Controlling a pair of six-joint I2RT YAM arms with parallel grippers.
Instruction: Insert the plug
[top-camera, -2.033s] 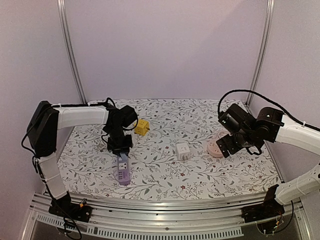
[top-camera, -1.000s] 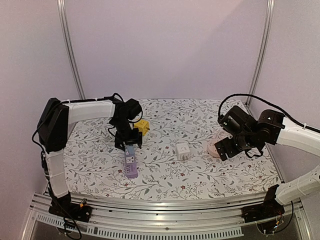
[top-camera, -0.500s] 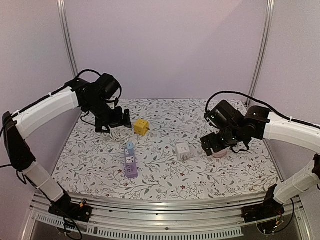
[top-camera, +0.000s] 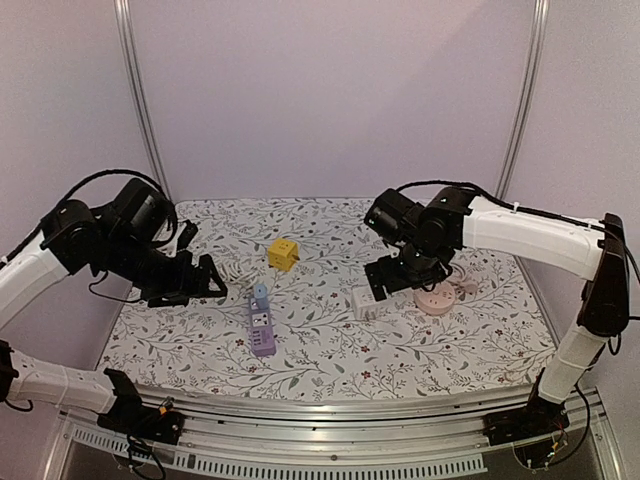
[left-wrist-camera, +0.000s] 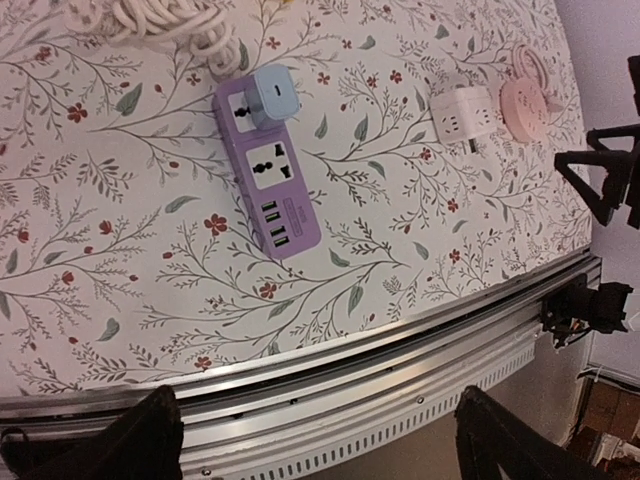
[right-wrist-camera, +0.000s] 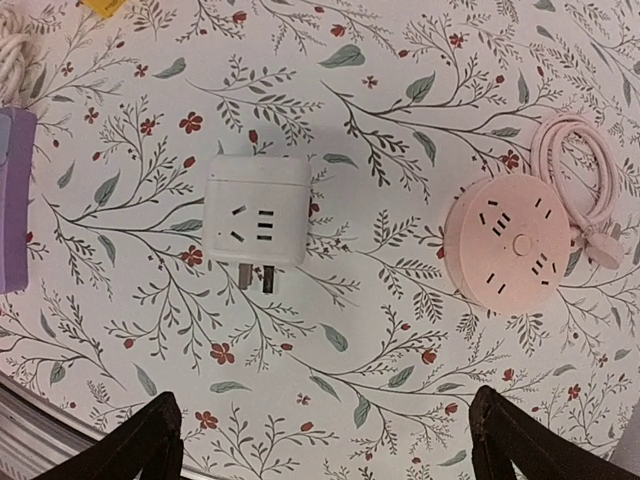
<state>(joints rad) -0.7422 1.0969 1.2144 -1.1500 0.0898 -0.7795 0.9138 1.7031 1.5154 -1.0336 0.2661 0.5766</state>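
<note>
A purple power strip (top-camera: 262, 330) lies on the flowered table, also visible in the left wrist view as the strip (left-wrist-camera: 270, 190). A pale blue plug (top-camera: 260, 293) stands in its far socket; the left wrist view shows this plug (left-wrist-camera: 270, 95) seated flush. My left gripper (top-camera: 205, 280) hangs open to the left of the strip, apart from it and holding nothing; in its own view the left gripper (left-wrist-camera: 315, 405) frames the table's front rail. My right gripper (top-camera: 392, 280) is open above a white cube adapter (right-wrist-camera: 257, 208), with nothing between the right gripper's (right-wrist-camera: 320, 415) jaws.
A pink round socket (right-wrist-camera: 510, 245) with its coiled cord (right-wrist-camera: 580, 165) lies right of the white cube. A yellow cube (top-camera: 283, 254) sits behind the strip. A coiled white cable (left-wrist-camera: 150, 20) lies beside the strip's plug end. The metal front rail (left-wrist-camera: 400, 350) borders the table.
My left gripper let go of the plug, opened and swung back to the left, away from the strip. My right arm moved left, from the pink socket to over the white cube.
</note>
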